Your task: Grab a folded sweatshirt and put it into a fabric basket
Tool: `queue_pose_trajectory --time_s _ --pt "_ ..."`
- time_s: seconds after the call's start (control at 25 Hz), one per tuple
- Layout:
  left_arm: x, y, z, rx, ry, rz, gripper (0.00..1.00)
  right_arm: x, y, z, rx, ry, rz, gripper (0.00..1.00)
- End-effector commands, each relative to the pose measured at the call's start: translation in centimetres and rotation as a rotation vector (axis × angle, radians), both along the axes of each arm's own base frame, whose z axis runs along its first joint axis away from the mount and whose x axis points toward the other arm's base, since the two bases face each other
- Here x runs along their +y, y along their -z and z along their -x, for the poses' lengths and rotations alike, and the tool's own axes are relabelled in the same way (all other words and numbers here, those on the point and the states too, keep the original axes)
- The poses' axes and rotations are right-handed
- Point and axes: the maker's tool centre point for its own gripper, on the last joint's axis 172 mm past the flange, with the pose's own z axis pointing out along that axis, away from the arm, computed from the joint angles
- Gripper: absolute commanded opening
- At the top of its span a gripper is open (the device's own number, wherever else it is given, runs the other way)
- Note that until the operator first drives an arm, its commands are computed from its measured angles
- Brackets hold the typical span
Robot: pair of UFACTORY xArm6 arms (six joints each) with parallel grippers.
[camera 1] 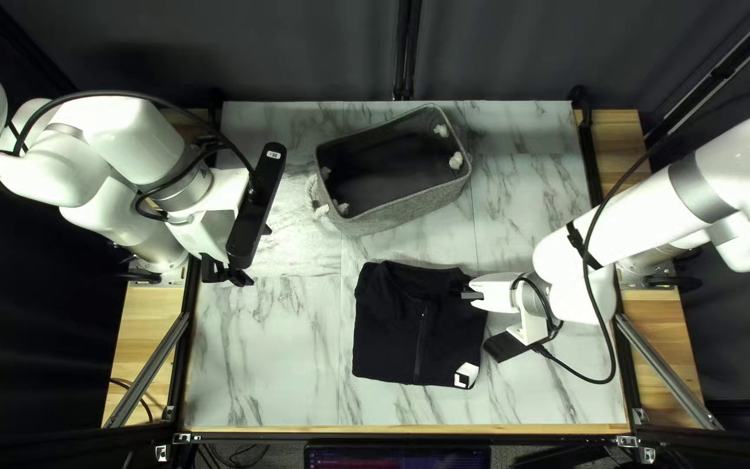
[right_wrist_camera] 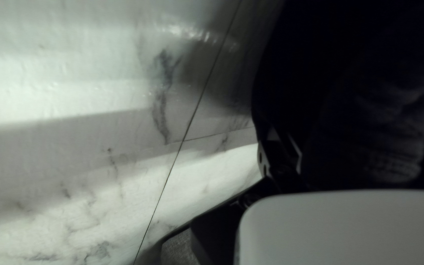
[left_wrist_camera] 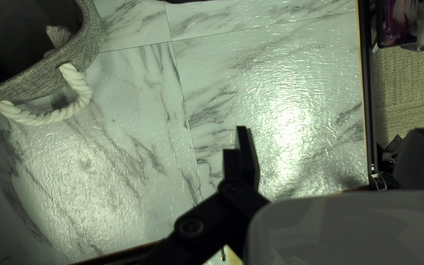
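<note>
Sweatshirt [camera 1: 407,326], black, folded square: right end effector [camera 1: 469,294] pinches its ribbed edge; left end effector [camera 1: 226,275] wide open.

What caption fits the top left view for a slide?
Right gripper at the edge of the sweatshirt, basket beyond, left arm aside.

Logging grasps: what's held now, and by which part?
Right gripper pinches the black sweatshirt at its edge nearest that arm's base; left gripper holds nothing.
</note>
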Motion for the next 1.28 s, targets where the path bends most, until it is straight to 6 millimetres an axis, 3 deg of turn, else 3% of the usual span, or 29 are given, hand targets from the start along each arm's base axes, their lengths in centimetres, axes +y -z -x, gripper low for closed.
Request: queue_pose_trajectory --time_s 0.04,0.24,0.56,0.76,1.04,1.28 --pt "0.0 0.0 0.0 0.000 0.000 0.000 1.00 0.4 -0.9 0.0 -0.008 0.014 -0.013 0.00" --pt "0.0 0.0 0.0 0.000 0.000 0.000 1.00 0.9 -2.3 0.0 -0.027 0.012 -0.054 0.00" --pt "0.0 -0.5 -0.3 0.014 -0.017 -0.008 1.00 2.1 -2.3 -0.7 -0.005 0.038 -0.092 0.00" --pt "0.0 3.0 -2.4 0.031 -0.077 -0.039 1.00 2.8 -2.8 -0.6 0.010 0.064 -0.118 0.00" --pt "-2.2 9.5 -8.1 0.035 -0.243 -0.022 1.00 2.9 -3.1 0.1 0.013 0.086 -0.158 0.00" --pt "-3.4 12.2 -11.3 0.032 -0.315 0.022 1.00 2.8 -2.7 0.0 0.029 0.097 -0.168 0.00"
